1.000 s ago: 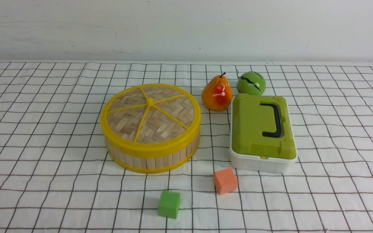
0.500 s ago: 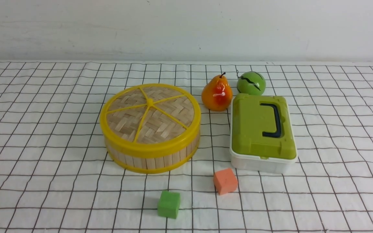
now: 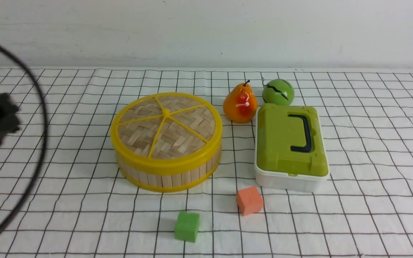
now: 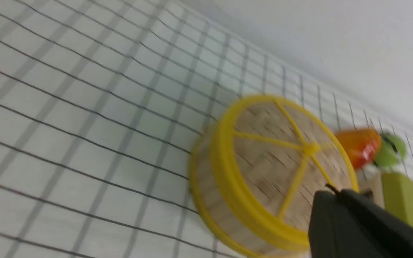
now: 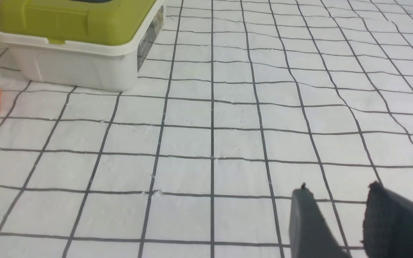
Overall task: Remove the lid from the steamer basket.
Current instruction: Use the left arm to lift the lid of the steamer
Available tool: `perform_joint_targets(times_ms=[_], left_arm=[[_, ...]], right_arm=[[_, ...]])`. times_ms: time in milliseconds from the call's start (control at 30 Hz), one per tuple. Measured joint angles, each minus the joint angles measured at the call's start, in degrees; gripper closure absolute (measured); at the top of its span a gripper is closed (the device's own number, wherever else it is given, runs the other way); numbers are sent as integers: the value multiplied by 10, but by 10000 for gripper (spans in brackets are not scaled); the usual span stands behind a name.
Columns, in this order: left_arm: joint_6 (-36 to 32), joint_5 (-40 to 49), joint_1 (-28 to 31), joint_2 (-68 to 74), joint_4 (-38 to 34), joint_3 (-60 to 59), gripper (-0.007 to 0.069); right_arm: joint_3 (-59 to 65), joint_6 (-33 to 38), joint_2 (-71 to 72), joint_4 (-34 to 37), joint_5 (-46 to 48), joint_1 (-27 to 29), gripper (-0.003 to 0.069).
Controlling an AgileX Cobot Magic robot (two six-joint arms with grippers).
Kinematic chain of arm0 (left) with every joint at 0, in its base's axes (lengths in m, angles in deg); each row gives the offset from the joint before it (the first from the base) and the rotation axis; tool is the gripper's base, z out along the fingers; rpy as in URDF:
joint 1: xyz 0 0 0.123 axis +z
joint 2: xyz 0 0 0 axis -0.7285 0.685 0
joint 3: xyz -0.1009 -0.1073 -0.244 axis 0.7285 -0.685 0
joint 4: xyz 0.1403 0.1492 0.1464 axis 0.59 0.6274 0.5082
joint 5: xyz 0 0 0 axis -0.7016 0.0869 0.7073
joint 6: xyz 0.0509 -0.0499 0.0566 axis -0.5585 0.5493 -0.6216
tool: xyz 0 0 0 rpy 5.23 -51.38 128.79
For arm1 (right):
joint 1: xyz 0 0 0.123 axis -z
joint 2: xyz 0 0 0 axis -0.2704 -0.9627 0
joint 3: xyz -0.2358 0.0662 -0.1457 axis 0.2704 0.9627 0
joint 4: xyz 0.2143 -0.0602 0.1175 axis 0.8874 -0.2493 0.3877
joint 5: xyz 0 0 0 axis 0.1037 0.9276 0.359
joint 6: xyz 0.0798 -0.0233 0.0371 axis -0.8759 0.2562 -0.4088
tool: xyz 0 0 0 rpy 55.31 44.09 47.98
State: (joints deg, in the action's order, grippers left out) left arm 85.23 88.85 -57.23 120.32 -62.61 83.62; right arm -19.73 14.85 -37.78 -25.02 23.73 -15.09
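The lid (image 3: 166, 125), a woven bamboo disc with a yellow rim and spokes, sits closed on the steamer basket (image 3: 170, 177) at the table's middle left. My left gripper (image 3: 9, 114) shows as a blurred black shape at the far left, well apart from the basket. In the left wrist view its fingers (image 4: 335, 191) lie together, empty, with the lid (image 4: 271, 157) and the basket wall (image 4: 206, 186) beyond them. My right gripper (image 5: 339, 188) is open and empty low over bare cloth. It is outside the front view.
A pear (image 3: 240, 104) and a green ball (image 3: 278, 92) stand behind a white box with a green lid (image 3: 290, 143), right of the basket. An orange cube (image 3: 249, 200) and a green cube (image 3: 186, 225) lie in front. A black cable (image 3: 41, 118) arcs at the left.
My left arm and its cable have come into the front view at the left edge, blurred by motion. The lid, the basket and the other objects have not moved.
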Motion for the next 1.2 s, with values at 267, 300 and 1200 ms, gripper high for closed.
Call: perform_joint_targets(times_ms=[267, 300, 1200], left_arm=[[-192, 151, -179, 213, -62, 264, 637], [-208, 231, -188, 269, -62, 351, 637], [-163, 344, -86, 658, 45, 668, 324]], right_arm=[[0, 0, 0, 0, 0, 0, 419], [0, 0, 0, 0, 0, 0, 419], [0, 0, 0, 0, 0, 0, 419]])
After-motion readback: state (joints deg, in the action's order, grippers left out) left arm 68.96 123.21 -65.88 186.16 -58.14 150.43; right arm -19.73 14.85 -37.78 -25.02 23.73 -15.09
